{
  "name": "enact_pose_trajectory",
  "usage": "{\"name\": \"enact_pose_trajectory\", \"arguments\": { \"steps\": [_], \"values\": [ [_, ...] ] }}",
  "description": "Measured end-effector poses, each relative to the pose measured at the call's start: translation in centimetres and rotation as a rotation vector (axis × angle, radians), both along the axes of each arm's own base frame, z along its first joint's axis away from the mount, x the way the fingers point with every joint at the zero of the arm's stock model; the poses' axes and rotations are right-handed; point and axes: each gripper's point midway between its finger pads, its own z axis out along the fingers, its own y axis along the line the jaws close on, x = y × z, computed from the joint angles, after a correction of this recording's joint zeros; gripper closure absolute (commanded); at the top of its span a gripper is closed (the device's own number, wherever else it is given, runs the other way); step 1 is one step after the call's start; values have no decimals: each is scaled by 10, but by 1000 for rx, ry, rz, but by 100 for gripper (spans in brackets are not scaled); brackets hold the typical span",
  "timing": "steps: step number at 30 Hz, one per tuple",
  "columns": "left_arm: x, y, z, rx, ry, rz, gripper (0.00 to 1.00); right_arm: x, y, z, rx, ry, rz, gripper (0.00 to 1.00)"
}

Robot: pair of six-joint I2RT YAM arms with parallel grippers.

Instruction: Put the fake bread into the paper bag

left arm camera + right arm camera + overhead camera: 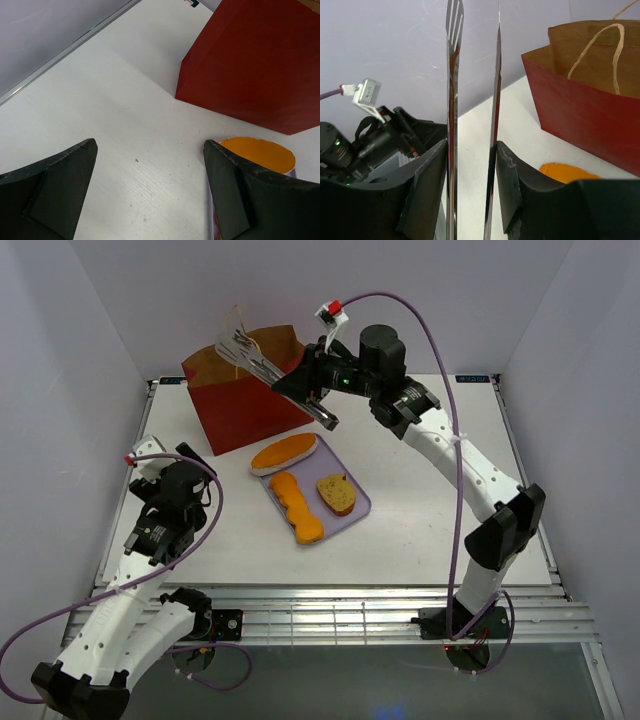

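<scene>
Two-arm station, seen from above and from both wrists.

**Right gripper** (312,392): raised above the table (430,530), jaws partly closed and clamped on the handle end of the metal tongs (248,352). In the right wrist view each finger (431,172) presses the outside of one tong blade (452,115). The blades run straight ahead of the gripper (472,155), roughly parallel and apart.

**Paper bag** (245,412): upright, red outside, brown inside. From above, the tong tips lie over its open mouth, ahead of the right gripper. In the right wrist view the bag (585,110) stands to the right of the fingers, one loop handle showing.

**Fake bread**: three pieces lie below the right gripper, on the side toward the arm bases. These are a long loaf (284,453), a wavy orange loaf (297,507) and a brown-crusted slice (336,494). The latter two rest on the lavender tray (362,506), and the long loaf lies across its far edge, just beside the bag.

**Left gripper** (158,462): jaws fully apart and holding nothing, well above the table. In its wrist view (150,145) the bag (255,65) stands ahead and to the right. An orange loaf end (257,152) shows just beside the right finger (235,190).
</scene>
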Motion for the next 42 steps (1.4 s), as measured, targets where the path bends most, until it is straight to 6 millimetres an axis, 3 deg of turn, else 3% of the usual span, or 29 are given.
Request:
{"name": "enact_pose_trajectory", "arguments": {
  "steps": [4, 11, 16, 23, 26, 31, 42],
  "values": [
    [0, 1, 0, 6, 2, 0, 2, -27, -23, 3, -31, -26, 11, 50],
    [0, 1, -1, 14, 10, -2, 2, -73, -72, -41, -129, 2, -31, 47],
    [1, -1, -3, 18, 21, -13, 2, -97, -106, -97, -206, 68, -76, 45],
    [3, -4, -4, 15, 25, -34, 2, -126, -146, -209, -367, 225, -139, 43],
    [3, -5, -4, 13, 26, -43, 2, -137, -163, -243, -428, 277, -174, 41],
    [5, -9, -4, 6, 26, -63, 2, -146, -182, -259, -438, 277, -221, 40],
    [9, -14, -8, 2, 44, -95, 2, -154, -183, -277, -455, 321, -196, 38]
  ]
}}
